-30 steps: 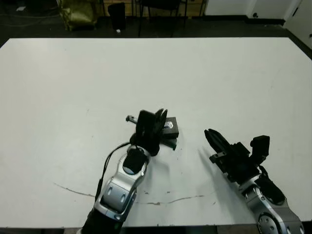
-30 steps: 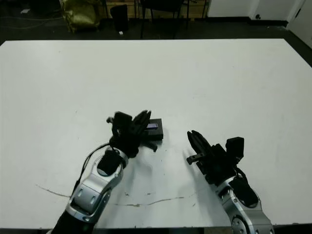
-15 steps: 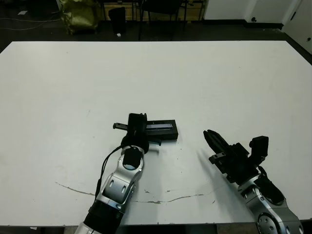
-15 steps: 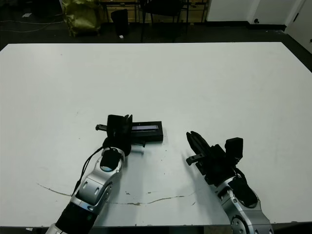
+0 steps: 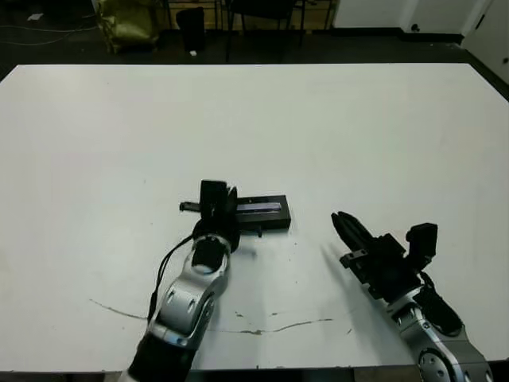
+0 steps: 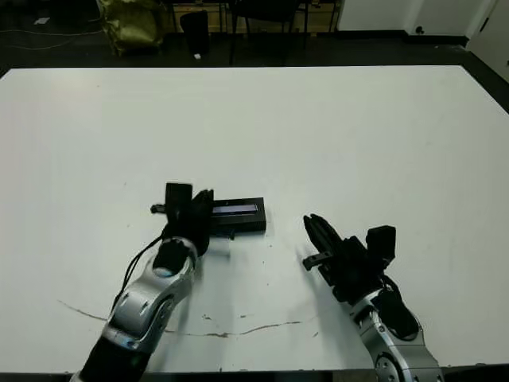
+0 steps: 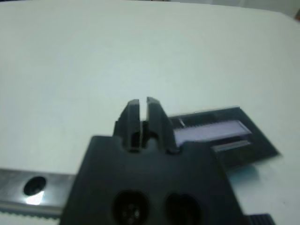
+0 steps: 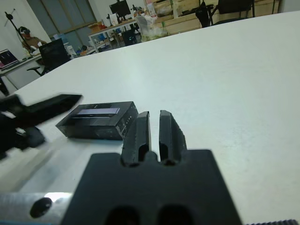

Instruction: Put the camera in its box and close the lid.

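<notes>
Left eye view: lid (image 5: 262,210) closed beside left pincer (image 5: 216,208).

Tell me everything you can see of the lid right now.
The lid is a black rectangular cover, matte-looking, with a long pale bluish-grey stripe along its top. It sits flat and level on the box, which looks closed, lying crosswise on the white table between the arms. The left claw is at its left end; contact cannot be told. The right claw is clear of it.
</notes>
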Robot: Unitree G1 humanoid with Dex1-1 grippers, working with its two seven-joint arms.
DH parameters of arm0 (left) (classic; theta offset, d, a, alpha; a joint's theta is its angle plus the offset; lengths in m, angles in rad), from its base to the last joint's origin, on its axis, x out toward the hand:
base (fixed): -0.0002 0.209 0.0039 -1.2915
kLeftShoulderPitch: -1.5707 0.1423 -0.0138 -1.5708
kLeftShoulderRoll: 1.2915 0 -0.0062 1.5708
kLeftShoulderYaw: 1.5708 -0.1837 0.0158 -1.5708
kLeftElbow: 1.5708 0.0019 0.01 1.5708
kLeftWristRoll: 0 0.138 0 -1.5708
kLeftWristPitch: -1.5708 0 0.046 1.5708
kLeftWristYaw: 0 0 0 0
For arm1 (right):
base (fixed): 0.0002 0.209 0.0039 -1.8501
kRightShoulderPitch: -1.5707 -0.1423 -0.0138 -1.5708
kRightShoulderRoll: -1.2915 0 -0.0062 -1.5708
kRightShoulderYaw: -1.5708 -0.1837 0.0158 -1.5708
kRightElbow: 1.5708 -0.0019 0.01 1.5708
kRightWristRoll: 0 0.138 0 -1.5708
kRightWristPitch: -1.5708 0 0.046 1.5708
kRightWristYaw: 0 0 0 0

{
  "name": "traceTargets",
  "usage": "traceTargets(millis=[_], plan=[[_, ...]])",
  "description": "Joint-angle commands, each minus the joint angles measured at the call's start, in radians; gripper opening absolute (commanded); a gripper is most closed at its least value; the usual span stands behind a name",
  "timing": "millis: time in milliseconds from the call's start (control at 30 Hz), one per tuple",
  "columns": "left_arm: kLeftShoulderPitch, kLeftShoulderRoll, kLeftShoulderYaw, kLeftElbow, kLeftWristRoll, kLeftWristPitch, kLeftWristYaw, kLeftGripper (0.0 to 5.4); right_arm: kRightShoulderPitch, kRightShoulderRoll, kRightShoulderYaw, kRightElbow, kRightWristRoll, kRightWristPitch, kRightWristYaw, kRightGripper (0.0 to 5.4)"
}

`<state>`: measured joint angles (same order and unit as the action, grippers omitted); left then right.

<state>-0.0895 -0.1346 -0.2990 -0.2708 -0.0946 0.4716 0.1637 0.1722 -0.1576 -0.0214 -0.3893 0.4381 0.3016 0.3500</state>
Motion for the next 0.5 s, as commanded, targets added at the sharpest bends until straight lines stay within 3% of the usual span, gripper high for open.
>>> traceTargets(millis=[33,200,400,500], plan=[[0.034,0.001,0.037,-0.172,-0.031,0.011,-0.028,0.02,0.009,0.005,-0.005,0.001,-0.002,0.009,-0.018,0.00],[0.041,0.033,0.212,-0.356,-0.148,0.008,-0.083,0.02,0.008,0.015,-0.012,-0.021,0.001,0.002,-0.039,0.00],[0.069,0.097,0.460,-0.400,-0.263,-0.077,-0.136,0.02,-0.015,0.022,-0.028,-0.023,-0.010,-0.028,-0.057,0.00],[0.112,0.110,0.532,-0.403,-0.290,-0.114,-0.139,0.02,-0.023,0.030,-0.033,-0.045,-0.024,-0.008,-0.104,0.00]])
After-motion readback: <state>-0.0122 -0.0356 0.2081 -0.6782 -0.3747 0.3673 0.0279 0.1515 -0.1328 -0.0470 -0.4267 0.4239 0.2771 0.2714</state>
